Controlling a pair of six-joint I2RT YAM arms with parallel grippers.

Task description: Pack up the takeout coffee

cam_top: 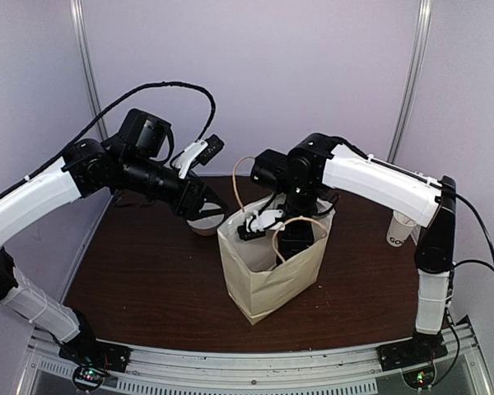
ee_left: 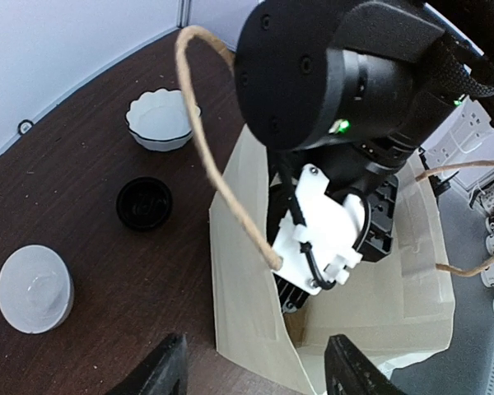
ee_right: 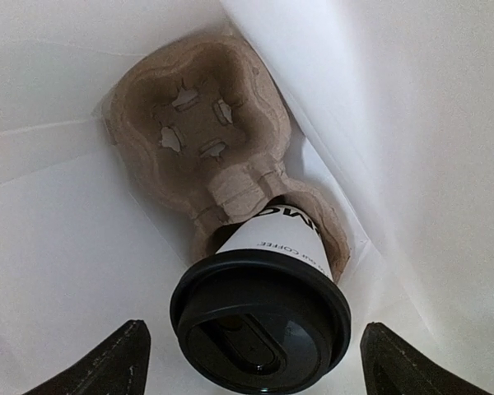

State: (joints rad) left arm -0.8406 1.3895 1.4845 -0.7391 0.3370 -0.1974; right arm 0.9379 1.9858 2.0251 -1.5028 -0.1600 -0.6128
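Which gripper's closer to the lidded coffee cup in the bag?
Right gripper. Its open fingers flank the cup inside the bag; the left gripper is outside, above the bag's rim.

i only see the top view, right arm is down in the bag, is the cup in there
observer: Yes. The right wrist view shows the cup standing in one pocket of a pulp carrier at the bottom of the bag.
operator: lid on it?
observer: Yes, the black lid is on the cup.
operator: is the right gripper gripping it
observer: No. The right gripper is open, with one finger on each side of the lid and a gap showing on both sides.
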